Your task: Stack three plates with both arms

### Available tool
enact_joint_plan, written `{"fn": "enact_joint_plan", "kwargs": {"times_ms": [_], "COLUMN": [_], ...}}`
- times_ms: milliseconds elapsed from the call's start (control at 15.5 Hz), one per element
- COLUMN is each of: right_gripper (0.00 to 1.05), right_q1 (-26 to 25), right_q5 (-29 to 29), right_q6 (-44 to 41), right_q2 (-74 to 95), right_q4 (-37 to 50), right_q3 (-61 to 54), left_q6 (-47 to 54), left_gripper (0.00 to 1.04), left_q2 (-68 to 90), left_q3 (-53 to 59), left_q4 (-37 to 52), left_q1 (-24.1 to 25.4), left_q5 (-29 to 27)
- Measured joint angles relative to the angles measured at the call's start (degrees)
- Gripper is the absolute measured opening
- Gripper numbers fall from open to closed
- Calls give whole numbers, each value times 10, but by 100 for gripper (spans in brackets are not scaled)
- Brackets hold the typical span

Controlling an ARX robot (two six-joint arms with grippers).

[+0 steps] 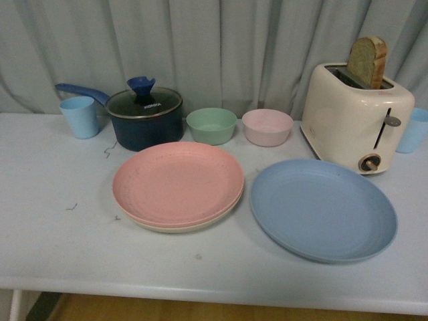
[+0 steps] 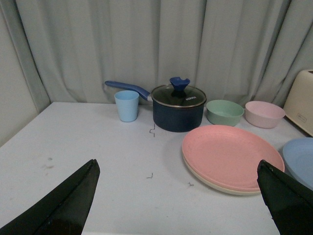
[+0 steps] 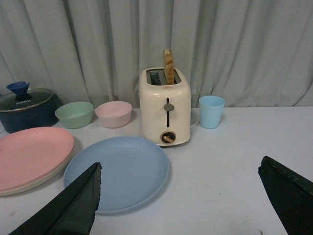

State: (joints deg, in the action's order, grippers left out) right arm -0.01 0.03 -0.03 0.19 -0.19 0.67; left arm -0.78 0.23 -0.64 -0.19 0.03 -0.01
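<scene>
Blue plate [image 3: 117, 171] — ahead of right gripper [image 3: 179, 169].

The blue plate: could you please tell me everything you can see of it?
The blue plate is large, round, shallow and matte, with faint concentric rings and a low rim. It lies flat and empty on the pale table, beside the pink plate with a narrow gap between them, close in front of the toaster.

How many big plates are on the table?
3: the pink plate sits on the beige plate, and the blue plate lies alone beside them, near the toaster.
</scene>
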Motion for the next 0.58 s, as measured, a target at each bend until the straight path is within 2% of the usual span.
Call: {"fn": "enact_joint_plan", "kwargs": {"times_ms": [64,129,193,257,322,386,450,579], "right_gripper": [98,98,98,98,98,98,98,98], "right_q1": [0,-14,-73,-126,-159,-193,-215,-204], "right_q5": [0,-41,-133,-194,-231,-243,-224,-156], "right_q6": [0,16,54,86,100,112,121,125], "right_q2": [0,6,54,110,164,240,343,546], "right_q4": [0,-1,37,91,150,229,327,482], "right_q3": [0,1,3,7,14,28,50,114], "left_q6": [0,0,0,0,0,0,0,0], "left_gripper": [98,98,98,98,98,98,98,98], "left_q2": [0,0,0,0,0,0,0,0], "left_q3": [0,0,0,0,0,0,0,0], "left_q4": [0,0,0,0,0,0,0,0], "left_q1": [0,0,0,0,0,0,0,0], "left_q5": [0,0,1,0,0,0,0,0]}}
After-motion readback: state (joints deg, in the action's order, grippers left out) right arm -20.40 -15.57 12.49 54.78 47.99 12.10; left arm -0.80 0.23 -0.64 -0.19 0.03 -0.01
